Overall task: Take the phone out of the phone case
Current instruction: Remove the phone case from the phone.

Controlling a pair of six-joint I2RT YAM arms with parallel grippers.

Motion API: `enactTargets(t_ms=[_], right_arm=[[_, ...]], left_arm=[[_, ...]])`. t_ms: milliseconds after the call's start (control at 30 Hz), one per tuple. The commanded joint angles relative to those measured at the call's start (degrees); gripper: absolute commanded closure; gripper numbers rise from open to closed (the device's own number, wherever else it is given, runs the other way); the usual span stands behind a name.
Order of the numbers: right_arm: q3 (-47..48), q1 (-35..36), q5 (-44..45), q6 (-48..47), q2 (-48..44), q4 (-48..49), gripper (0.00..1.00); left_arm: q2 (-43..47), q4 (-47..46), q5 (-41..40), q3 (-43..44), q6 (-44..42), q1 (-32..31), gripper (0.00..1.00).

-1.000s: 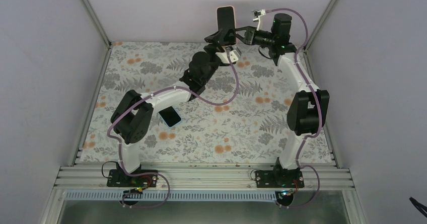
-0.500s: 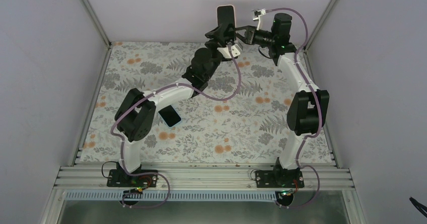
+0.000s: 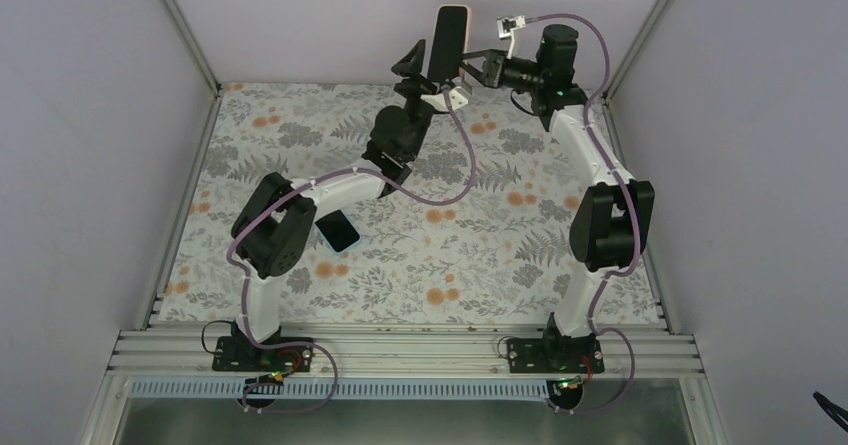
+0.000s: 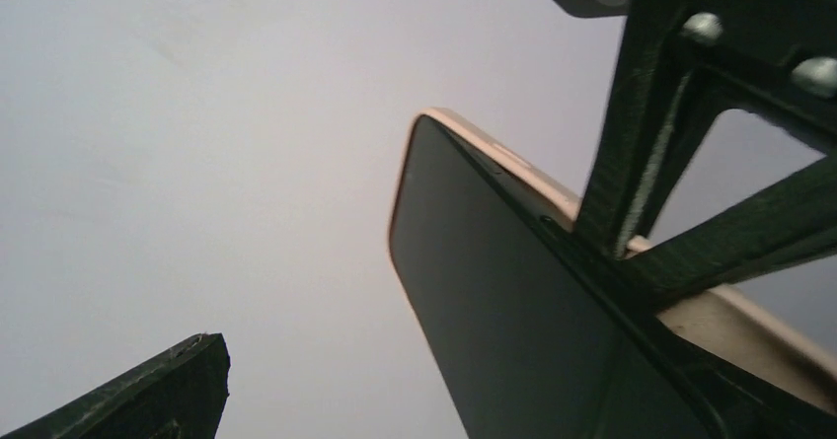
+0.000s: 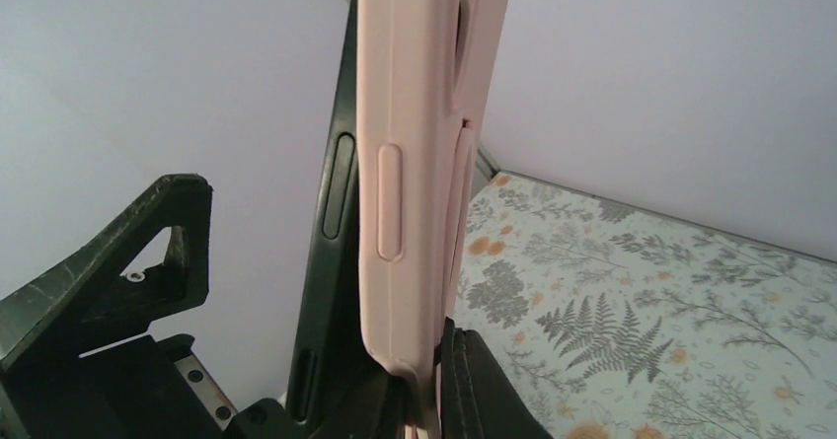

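By L arm's elbow a black slab [image 3: 338, 232] lies flat on the mat [image 3: 480, 255]. At the far end both arms reach up by the back wall w/ the phone [image 5: 321, 261] upright in its pink case [image 5: 434, 163]. R gripper [image 3: 468, 65] pinches the case's lower end. L gripper [image 3: 425, 63] is spread wide, holding nothing. Phone's side edge w/ btns shows outside the case lip.

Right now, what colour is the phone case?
The phone case is pale pink, clearest in the right wrist view.
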State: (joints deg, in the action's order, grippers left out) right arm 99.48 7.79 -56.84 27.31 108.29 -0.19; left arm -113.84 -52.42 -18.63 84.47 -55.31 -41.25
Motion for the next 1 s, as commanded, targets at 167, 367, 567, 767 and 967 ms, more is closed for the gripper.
enactTargets(t_ms=[167, 367, 567, 767, 967], right_arm=[[-0.48, 1.47, -12.27, -1.52, -3.28, -0.47, 0.97], [2.04, 2.34, -14.38, -4.83, -4.5, -5.13, 0.97], [1.52, 2.24, -15.15, -7.08, -5.22, -8.1, 0.97], [2.05, 1.47, -11.45, -10.56, -5.9, -11.02, 0.97], [6.29, -1.14, 1.51, -20.33, -4.96, -19.77, 0.97]], left_arm=[[-6.52, -25.79, -6.23, 1.52, -12.58, 2.41, 0.13], [-11.18, -25.26, -6.59, 8.13, -12.94, 2.19, 0.52], [-9.0, -23.48, -4.28, 7.14, -9.02, 1.3, 0.7], [-3.24, -19.54, -3.36, 2.74, -6.1, -0.47, 0.92], [8.01, -6.7, -0.99, -5.03, -1.57, -3.02, 0.96]])
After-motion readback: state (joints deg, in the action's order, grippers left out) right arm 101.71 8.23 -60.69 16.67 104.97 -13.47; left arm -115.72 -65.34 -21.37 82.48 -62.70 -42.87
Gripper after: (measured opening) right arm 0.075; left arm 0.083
